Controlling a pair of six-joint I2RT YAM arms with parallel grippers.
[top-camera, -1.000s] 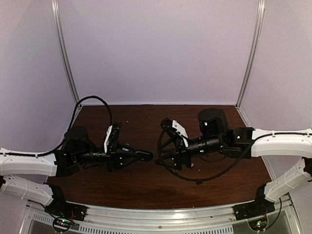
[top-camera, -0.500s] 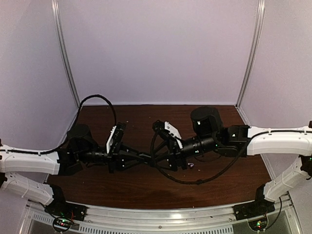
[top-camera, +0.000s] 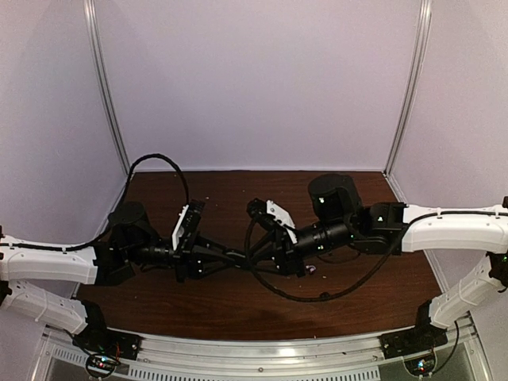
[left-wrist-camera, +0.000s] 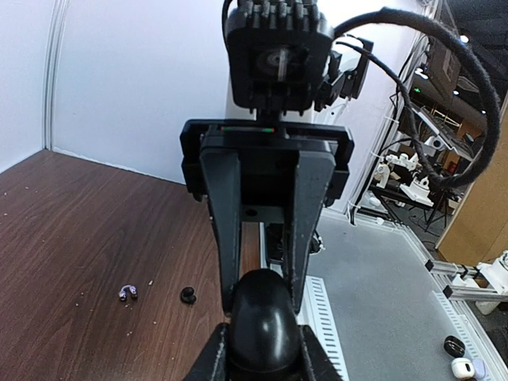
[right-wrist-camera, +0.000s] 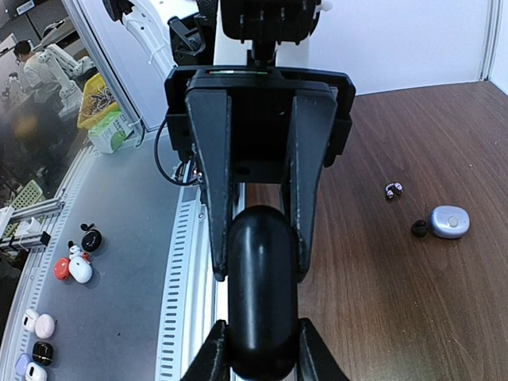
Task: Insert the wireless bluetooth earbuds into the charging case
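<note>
Left claw (top-camera: 236, 255), right claw (top-camera: 256, 259), tips meeting over brown table (top-camera: 226, 200)

A dark brown wood grain is noted on the table (top-camera: 222, 294). The charging case (right-wrist-camera: 262, 294) is seen as glossy black in both wrist views. The left gripper (left-wrist-camera: 263, 353) and right gripper (right-wrist-camera: 258, 349) are finished in matt black, the arm links (top-camera: 452, 230) in white. One earbud (right-wrist-camera: 449, 221) is recorded as glossy pale lavender-grey, and a small loose piece (right-wrist-camera: 418, 228) as black. The walls (top-camera: 254, 79) are observed as pale lilac, unpatterned.

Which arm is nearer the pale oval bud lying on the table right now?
Right. The bud lies just beside the wrist of the right arm; the left arm ends at the dark case, well short of it.
</note>
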